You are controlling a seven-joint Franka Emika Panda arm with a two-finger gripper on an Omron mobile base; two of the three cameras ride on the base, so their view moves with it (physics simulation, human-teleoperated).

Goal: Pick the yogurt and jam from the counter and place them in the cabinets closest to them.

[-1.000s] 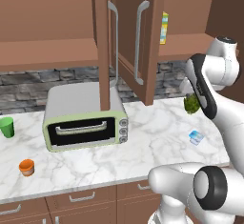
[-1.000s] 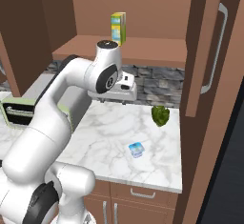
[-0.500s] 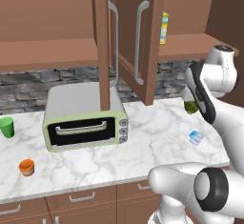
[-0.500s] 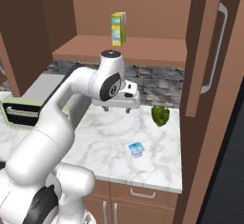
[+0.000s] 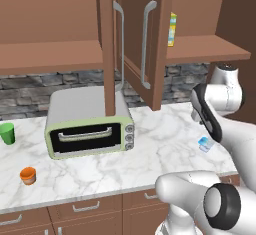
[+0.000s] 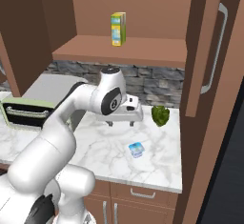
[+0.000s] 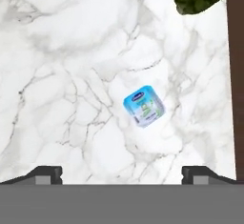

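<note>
The yogurt, a small blue and white cup, sits on the white marble counter near its right end. My gripper hangs open above the counter, in front of and a little left of the cup, pointing down. In the hand view the cup lies ahead of the gripper, apart from both fingertips. The cabinets above stand open, with a wooden shelf. A small orange pot stands at the counter's far left; I cannot tell whether it is the jam.
A yellow-green carton stands on the shelf. A green leafy vegetable lies behind the yogurt by the wall. A toaster oven and a green cup are further left. Open cabinet doors hang over the counter.
The hand has come down and moved right, closer to the counter and the yogurt. The jaws stay open. The yogurt has not moved.
</note>
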